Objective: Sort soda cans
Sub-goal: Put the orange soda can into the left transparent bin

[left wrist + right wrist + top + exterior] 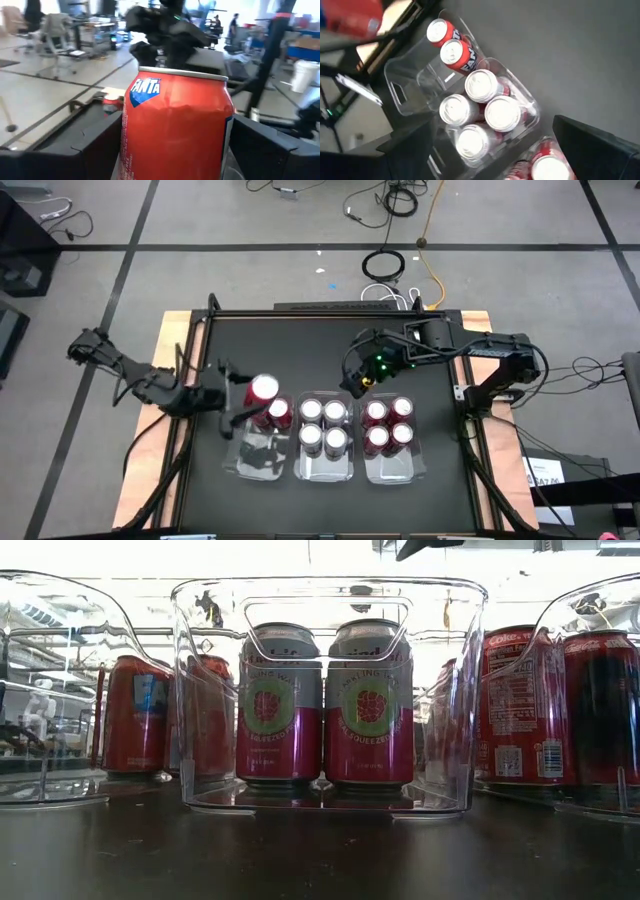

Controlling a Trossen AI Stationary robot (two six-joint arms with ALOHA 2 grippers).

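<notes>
Fanta can (pixel 264 389), red: clamped in left hand (pixel 240 393), left of frame centre, above left tray (pixel 240 465). To be lowered upright beside seated cans (pixel 279 411). Right hand (pixel 362 372) apart, idle.

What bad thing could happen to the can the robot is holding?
The left gripper holds a Fanta can above the left tray. It might bump the cans already standing there on the way down, or catch the tray's wall and tip over.
</notes>
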